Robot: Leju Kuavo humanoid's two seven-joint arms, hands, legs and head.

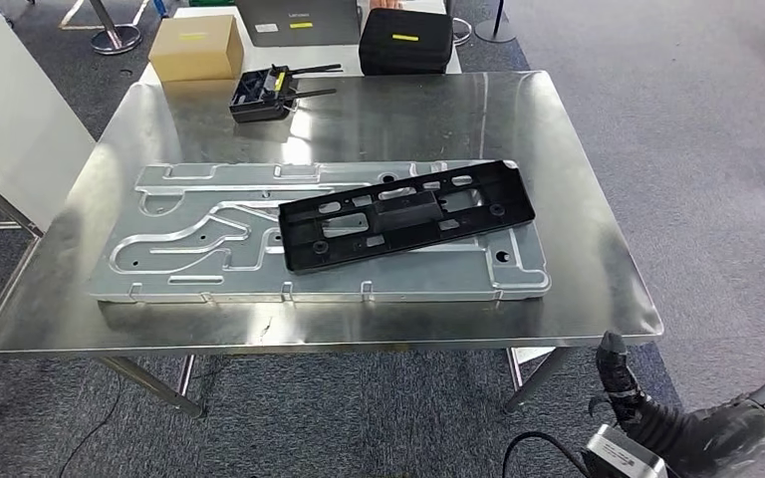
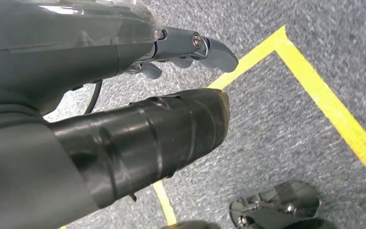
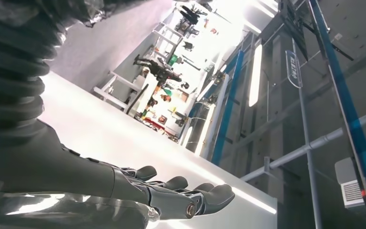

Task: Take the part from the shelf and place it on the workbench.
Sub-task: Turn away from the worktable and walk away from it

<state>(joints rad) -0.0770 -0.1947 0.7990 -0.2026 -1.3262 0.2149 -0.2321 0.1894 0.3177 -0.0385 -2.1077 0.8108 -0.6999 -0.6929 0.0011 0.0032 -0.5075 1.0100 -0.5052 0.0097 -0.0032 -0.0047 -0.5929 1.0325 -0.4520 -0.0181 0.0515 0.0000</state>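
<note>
A long black plastic part [image 1: 408, 214] with slots and a raised middle block lies flat and slightly askew on a large silver metal plate [image 1: 209, 239]. The plate rests on the steel workbench [image 1: 578, 289]. My right hand [image 1: 657, 418] is low at the near right, below and in front of the workbench's front edge and apart from the part. In the right wrist view that right hand [image 3: 171, 195] has its fingers stretched out and holds nothing. My left hand [image 2: 171, 95] hangs over grey carpet, fingers apart, holding nothing.
At the far edge of the workbench stands a small black fixture [image 1: 264, 95]. Behind it are a cardboard box [image 1: 196, 47], a laptop [image 1: 299, 20] and a black case [image 1: 405, 42]. A white panel [image 1: 10, 110] stands at the left. Yellow floor tape [image 2: 324, 95] crosses the carpet.
</note>
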